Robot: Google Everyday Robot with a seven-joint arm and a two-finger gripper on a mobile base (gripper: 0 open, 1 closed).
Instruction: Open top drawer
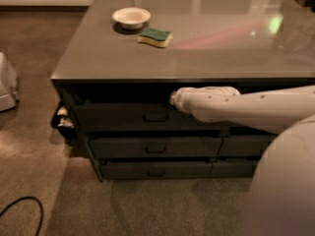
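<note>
Presently the tool [173, 99] sits at the top drawer [118, 118], just above-right of its handle [155, 116], likely placed for pulling; its grip state cannot be told.

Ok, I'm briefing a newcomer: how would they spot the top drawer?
Under the grey tabletop, find the wide stack of three drawers. The top drawer is uppermost, with the tallest front panel; the gripper is at its upper edge, right of its handle.
</note>
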